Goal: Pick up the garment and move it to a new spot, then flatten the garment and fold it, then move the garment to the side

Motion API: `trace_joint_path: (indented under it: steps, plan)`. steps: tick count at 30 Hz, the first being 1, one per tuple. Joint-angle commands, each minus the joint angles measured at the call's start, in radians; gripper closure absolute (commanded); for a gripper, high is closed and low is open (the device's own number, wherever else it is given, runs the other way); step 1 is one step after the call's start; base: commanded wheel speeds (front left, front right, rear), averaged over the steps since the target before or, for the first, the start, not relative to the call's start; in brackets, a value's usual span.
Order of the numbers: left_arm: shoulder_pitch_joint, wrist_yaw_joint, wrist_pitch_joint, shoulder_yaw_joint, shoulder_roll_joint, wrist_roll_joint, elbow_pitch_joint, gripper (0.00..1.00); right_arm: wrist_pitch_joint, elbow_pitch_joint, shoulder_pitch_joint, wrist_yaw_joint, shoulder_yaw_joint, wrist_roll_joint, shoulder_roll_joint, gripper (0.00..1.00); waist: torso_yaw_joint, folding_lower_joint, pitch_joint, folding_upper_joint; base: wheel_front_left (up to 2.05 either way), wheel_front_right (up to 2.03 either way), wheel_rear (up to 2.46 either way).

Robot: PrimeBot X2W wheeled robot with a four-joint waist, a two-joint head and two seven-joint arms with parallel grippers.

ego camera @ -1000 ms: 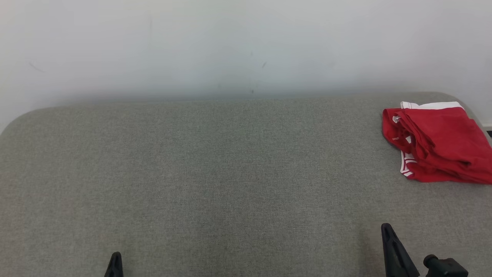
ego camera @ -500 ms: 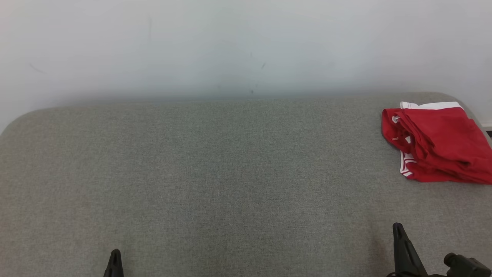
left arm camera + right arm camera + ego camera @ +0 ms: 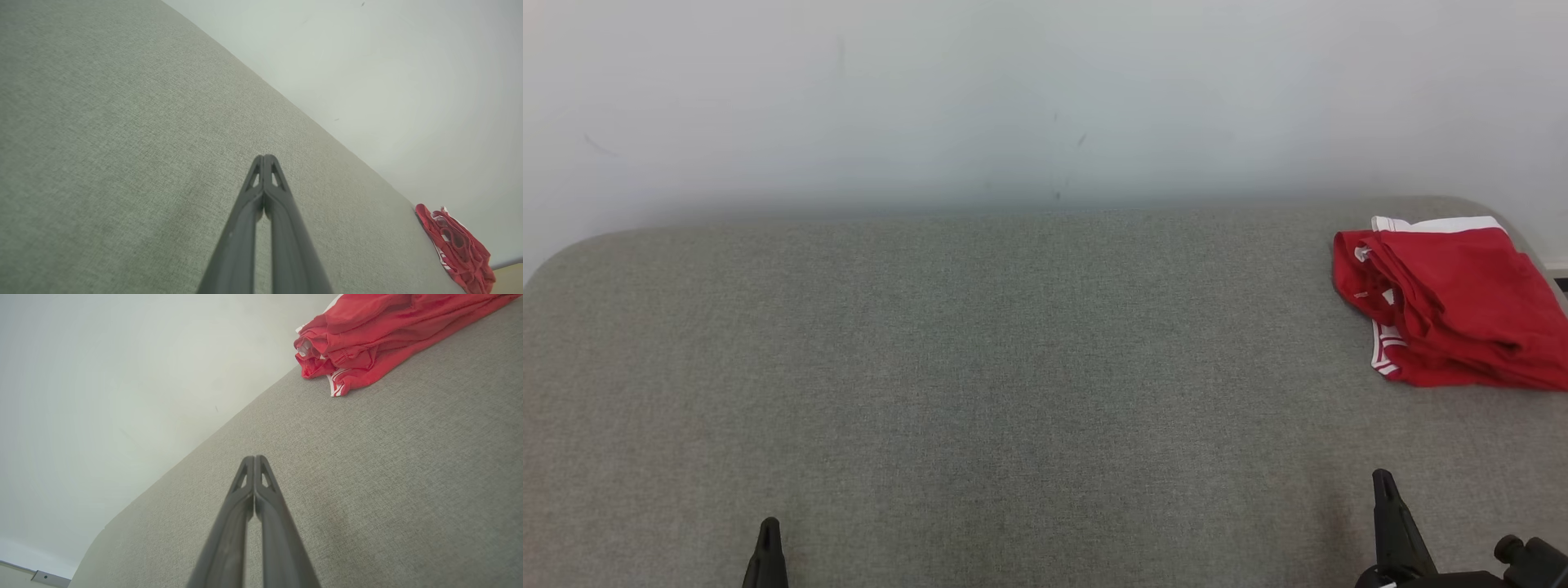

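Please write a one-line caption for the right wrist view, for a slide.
Shut, empty right gripper points across the grey padded surface toward the red garment lying beside the pale wall.

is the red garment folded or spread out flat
Folded, loosely: the red garment lies as a compact stack of overlapping layers near the far right corner of the grey surface.

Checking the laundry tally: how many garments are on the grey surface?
1. The red garment lies loosely folded at the far right of the surface, near the wall. The head view cuts off its right edge, so more could lie beyond.
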Motion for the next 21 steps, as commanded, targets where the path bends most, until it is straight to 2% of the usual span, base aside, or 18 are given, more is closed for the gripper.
trace_joint_path:
  steps: [1,21]
  plan:
    - [-0.024,-0.005,0.005,-0.001,0.003,-0.030,-0.013,1.00,0.008,-0.017,-0.017,0.000,-0.007,0.034,-0.002,1.00,0.000,0.0000,0.000,0.0000,0.00,0.00,0.00]
    - [-0.055,-0.011,0.062,-0.011,0.004,-0.286,-0.012,1.00,0.082,-0.026,-0.028,0.000,-0.042,0.297,0.002,1.00,-0.002,0.0000,-0.002,0.0000,0.00,0.00,0.00]
